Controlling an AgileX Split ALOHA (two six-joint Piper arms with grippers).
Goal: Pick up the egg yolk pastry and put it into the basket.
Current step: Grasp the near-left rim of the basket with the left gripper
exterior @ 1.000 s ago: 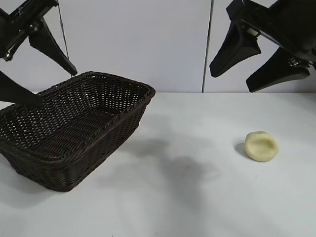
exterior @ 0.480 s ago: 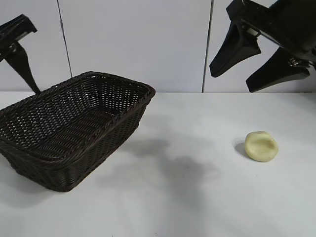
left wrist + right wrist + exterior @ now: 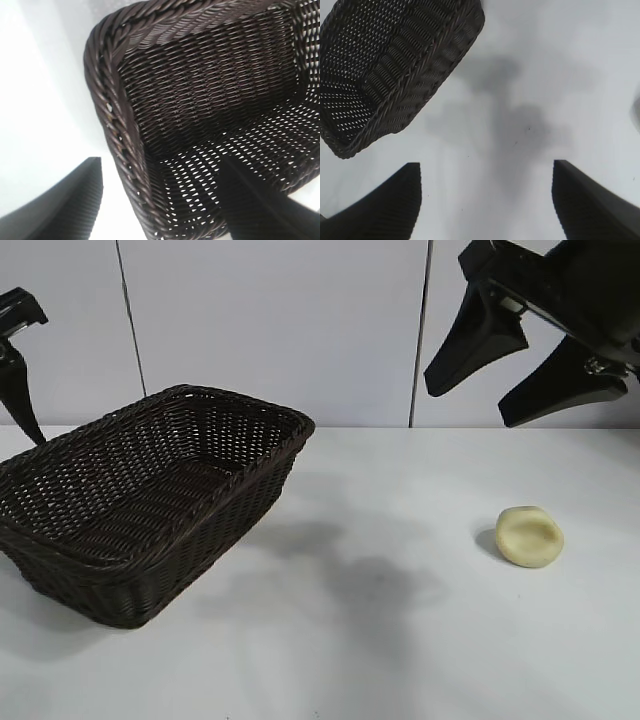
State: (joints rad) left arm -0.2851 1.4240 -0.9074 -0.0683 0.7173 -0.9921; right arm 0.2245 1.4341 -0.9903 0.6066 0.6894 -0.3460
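Pale yellow egg yolk pastry (image 3: 530, 536), matte, dented top, no label; sits on white table (image 3: 400, 640) well apart from wicker basket (image 3: 150, 510). Right gripper (image 3: 515, 365) above bare table left of it, fingers wide, empty. Left gripper (image 3: 160, 200) wide over basket.

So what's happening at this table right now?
Nothing is being held yet. The pastry lies on the table, off to the right of the empty basket. The right gripper hangs open high above the bare table, left of the pastry. The left gripper is open over the basket's left edge.
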